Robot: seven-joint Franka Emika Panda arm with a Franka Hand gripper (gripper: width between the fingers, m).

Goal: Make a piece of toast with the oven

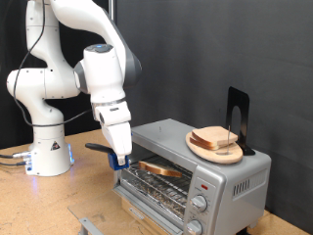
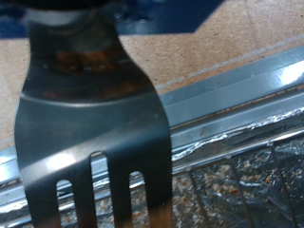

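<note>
The oven (image 1: 245,176) is a silver-grey box at the exterior view's lower right, its front open. A slice of toast (image 1: 161,168) lies flat inside the opening on the rack. My gripper (image 1: 118,159) hangs just at the exterior view's left of the opening and is shut on a black slotted spatula (image 2: 95,133). The spatula's handle (image 1: 96,148) sticks out towards the exterior view's left. In the wrist view the spatula blade fills the frame over the oven's foil-lined tray (image 2: 247,176). Two more bread slices lie stacked on a round wooden plate (image 1: 201,149) on top of the oven.
A black upright stand (image 1: 238,113) sits on the oven top behind the plate. The oven has two round knobs (image 1: 200,204) on its front. The robot's base (image 1: 49,155) stands on the wooden table (image 1: 39,206) at the exterior view's left. A dark curtain hangs behind.
</note>
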